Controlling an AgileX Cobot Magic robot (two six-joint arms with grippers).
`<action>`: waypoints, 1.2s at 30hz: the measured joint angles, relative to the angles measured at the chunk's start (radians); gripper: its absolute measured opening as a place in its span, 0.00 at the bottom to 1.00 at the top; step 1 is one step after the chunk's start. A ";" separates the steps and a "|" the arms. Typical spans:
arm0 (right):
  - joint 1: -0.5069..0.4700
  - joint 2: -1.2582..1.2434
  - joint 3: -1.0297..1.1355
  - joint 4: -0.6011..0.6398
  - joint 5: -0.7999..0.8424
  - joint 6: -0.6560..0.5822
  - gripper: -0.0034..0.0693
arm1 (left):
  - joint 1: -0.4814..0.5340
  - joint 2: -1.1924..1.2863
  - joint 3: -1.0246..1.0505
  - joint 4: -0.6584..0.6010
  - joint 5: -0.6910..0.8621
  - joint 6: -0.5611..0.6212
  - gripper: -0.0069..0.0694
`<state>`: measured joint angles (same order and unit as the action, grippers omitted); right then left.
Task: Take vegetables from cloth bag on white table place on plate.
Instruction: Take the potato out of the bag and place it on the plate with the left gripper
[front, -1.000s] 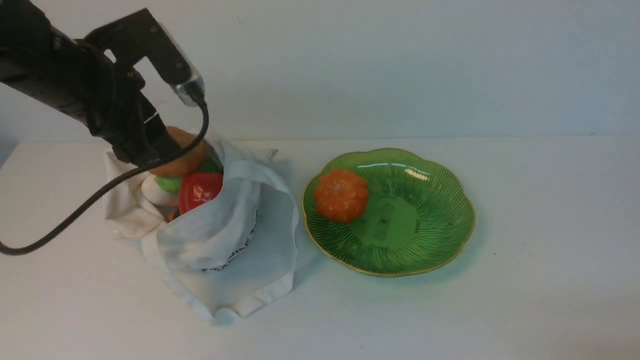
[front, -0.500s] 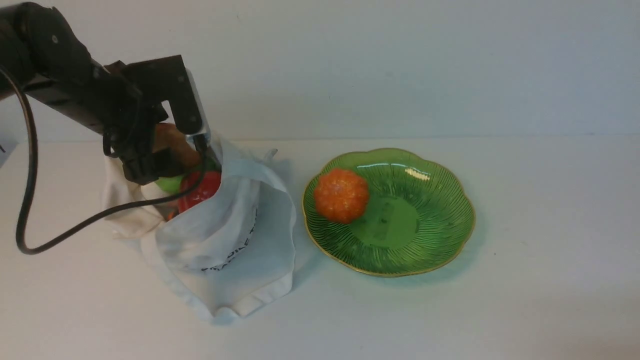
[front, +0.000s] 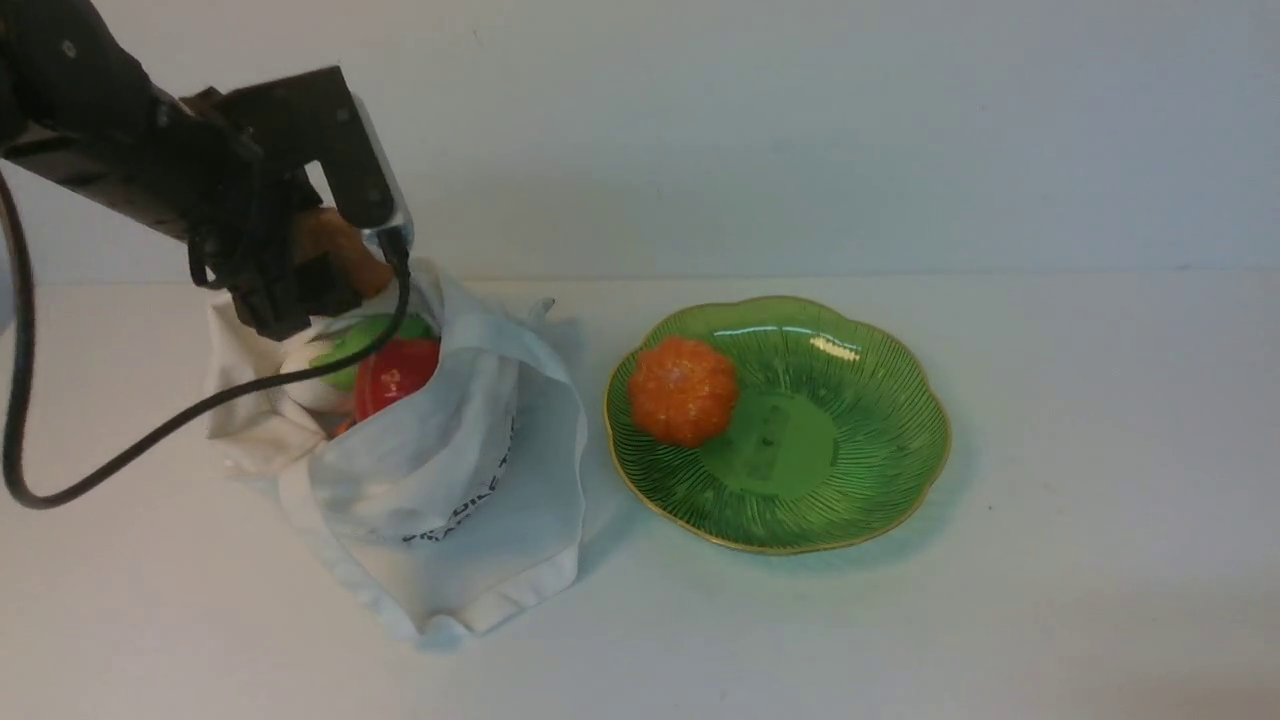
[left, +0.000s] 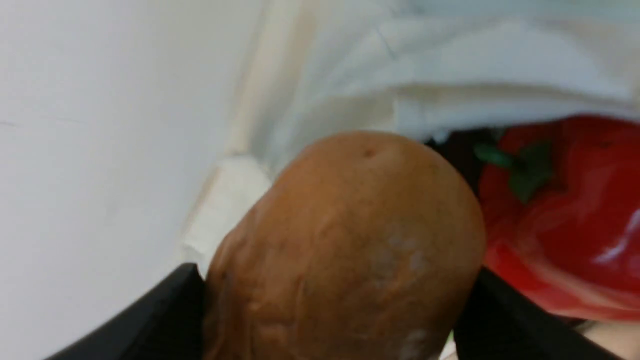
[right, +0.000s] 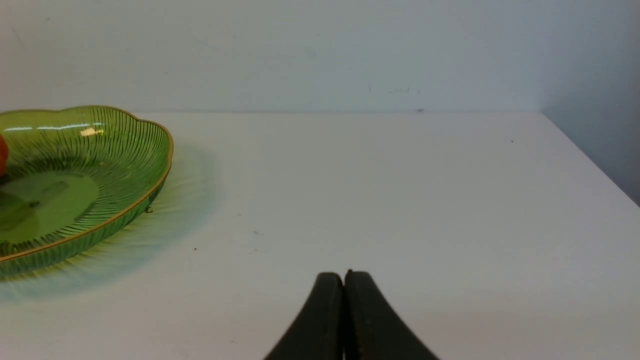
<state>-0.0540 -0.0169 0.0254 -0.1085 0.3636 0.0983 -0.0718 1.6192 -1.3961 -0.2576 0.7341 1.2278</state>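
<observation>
The off-white cloth bag (front: 450, 470) lies open on the white table (front: 1050, 560) at the left. My left gripper (front: 330, 265) is shut on the brown potato (front: 335, 250) and holds it just above the bag's mouth; in the left wrist view the potato (left: 345, 250) fills the gap between the black fingers (left: 505, 325). A glossy red vegetable (front: 395, 375), a green one (front: 365, 335) and a white one (front: 305, 385) sit in the bag. The red one (left: 565, 210) shows beside the potato. The green plate (front: 880, 420) stands to the right. My right gripper (right: 344, 280) is shut and empty.
An orange bumpy vegetable (front: 682, 390) lies on the plate's left side. A black cable (front: 120, 460) loops from the left arm down to the table left of the bag. A pale wall runs behind the table. The table's right edge (right: 590, 160) shows in the right wrist view.
My left gripper has risen with the potato, lifting it clear of the other vegetables in the bag. The green vegetable now shows more. The plate and orange vegetable have not moved.
</observation>
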 joint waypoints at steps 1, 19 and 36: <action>0.000 0.000 0.000 0.000 0.000 0.000 0.03 | 0.000 -0.042 0.000 -0.031 0.001 -0.005 0.84; 0.000 0.000 0.000 0.000 0.000 0.000 0.03 | -0.395 -0.029 0.000 -0.778 -0.037 -0.085 0.84; 0.000 0.000 0.000 0.000 0.000 0.000 0.03 | -0.478 0.381 0.000 -0.777 -0.318 -0.112 0.84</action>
<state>-0.0540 -0.0169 0.0254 -0.1085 0.3636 0.0983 -0.5493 2.0007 -1.3961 -1.0348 0.4158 1.1153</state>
